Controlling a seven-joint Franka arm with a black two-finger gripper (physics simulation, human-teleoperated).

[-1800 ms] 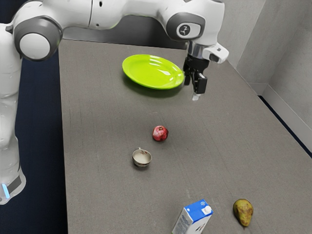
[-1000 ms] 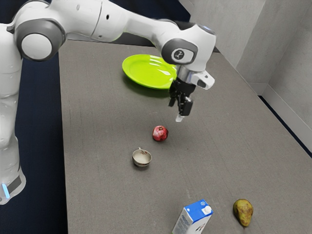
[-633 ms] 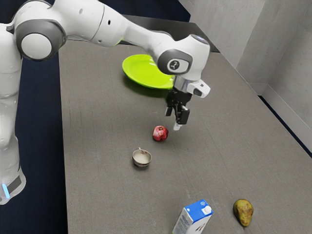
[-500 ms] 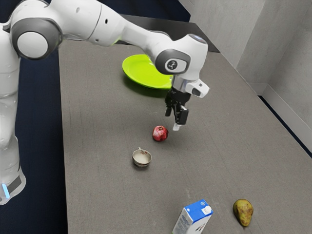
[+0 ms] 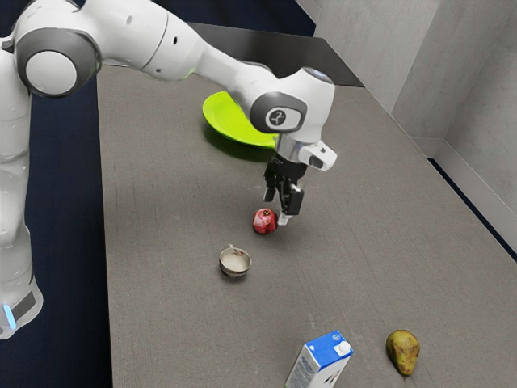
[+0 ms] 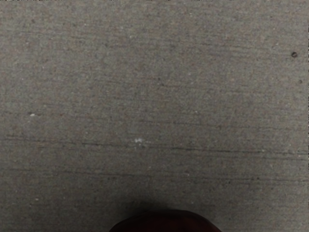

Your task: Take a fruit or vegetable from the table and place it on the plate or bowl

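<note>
A red pomegranate lies on the grey table, near its middle. My gripper hangs just above it and slightly toward the exterior view's right, with the fingers open and nothing between them. In the wrist view the dark rounded top of the pomegranate shows right under my hand. The lime green plate sits farther back on the table, and my arm covers part of it. A brownish pear lies near the front at the exterior view's right.
A small beige bowl stands in front of the pomegranate, toward the exterior view's left. A blue and white milk carton stands at the front edge beside the pear. Grey walls rise past the table's far right side.
My hand has travelled from beside the plate down and toward the exterior view's left, ending just over the pomegranate. The fingers stayed open. Nothing on the table moved.
</note>
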